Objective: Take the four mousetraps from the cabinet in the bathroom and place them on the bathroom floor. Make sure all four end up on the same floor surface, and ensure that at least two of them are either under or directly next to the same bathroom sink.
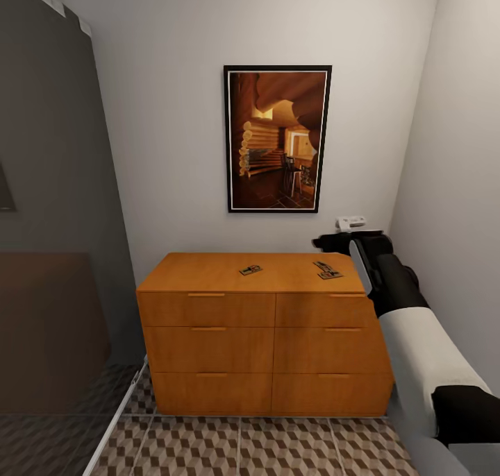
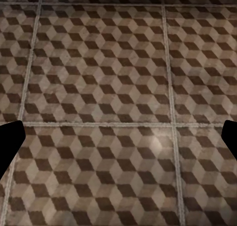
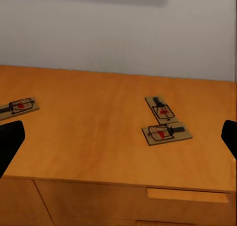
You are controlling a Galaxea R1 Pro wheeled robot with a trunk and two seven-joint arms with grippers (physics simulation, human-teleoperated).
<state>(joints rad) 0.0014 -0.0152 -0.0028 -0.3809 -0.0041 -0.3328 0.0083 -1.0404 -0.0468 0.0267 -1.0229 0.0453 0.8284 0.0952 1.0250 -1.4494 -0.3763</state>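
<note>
The orange-brown cabinet point(image 1: 264, 337) stands against the back wall with all six drawers shut. Three mousetraps lie on its top. One mousetrap point(image 1: 251, 270) is near the middle, also seen in the right wrist view point(image 3: 17, 107). Two more touch each other near the right end point(image 1: 326, 270), one mousetrap point(image 3: 160, 109) behind the other mousetrap point(image 3: 166, 133). My right gripper point(image 1: 332, 242) hovers open above the cabinet's right end, its dark fingertips point(image 3: 10, 142) wide apart and nothing between them. My left gripper point(image 2: 118, 137) hangs open over the cube-patterned bathroom floor point(image 2: 98, 77).
A framed picture point(image 1: 278, 139) hangs above the cabinet. A white fitting point(image 1: 351, 221) sits on my right gripper. A dark glass shower panel point(image 1: 55, 219) closes the left side, and the right wall is close. Tiled floor point(image 1: 264, 448) lies before the cabinet.
</note>
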